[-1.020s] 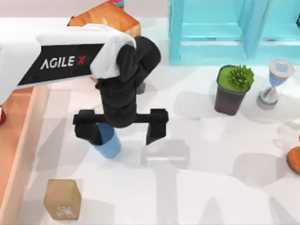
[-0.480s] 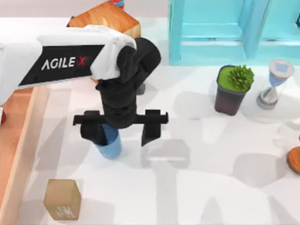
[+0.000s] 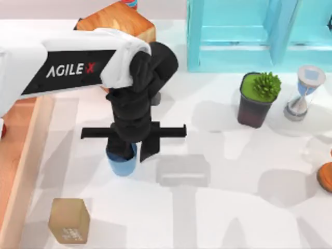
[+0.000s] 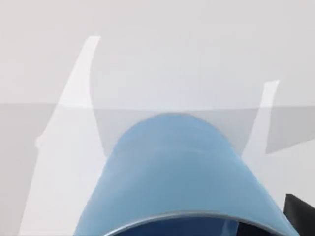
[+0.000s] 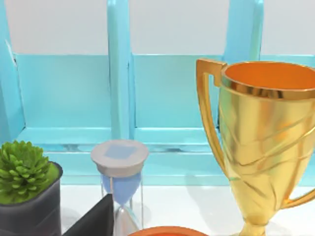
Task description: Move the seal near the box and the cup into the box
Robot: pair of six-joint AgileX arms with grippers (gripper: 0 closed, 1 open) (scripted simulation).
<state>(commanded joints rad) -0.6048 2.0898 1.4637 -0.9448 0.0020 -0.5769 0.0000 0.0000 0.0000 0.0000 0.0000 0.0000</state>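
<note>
The blue cup [image 3: 122, 166] stands on the white table, left of centre. My left gripper [image 3: 136, 151] reaches down over it, its fingers [image 3: 150, 148] shut on the cup. In the left wrist view the cup [image 4: 172, 177] is very close, with a dark fingertip [image 4: 300, 211] beside its rim. The tan-brown seal [image 3: 69, 220] rests at the front left, apart from the gripper. The box [image 3: 26, 171] of reddish-brown wood runs along the left edge, its thick rim just left of the seal. My right arm is parked off the table's right side.
An orange wood-grain block [image 3: 116, 21] sits behind the left arm. The turquoise shelf [image 3: 244, 31] fills the back. A potted plant [image 3: 257, 98] and an hourglass [image 3: 303, 91] stand at the right. A gold trophy [image 5: 261, 142] is close in the right wrist view.
The left gripper's fingers have drawn together from wide open until they grip the blue cup. The cup, seal and arm have hardly moved.
</note>
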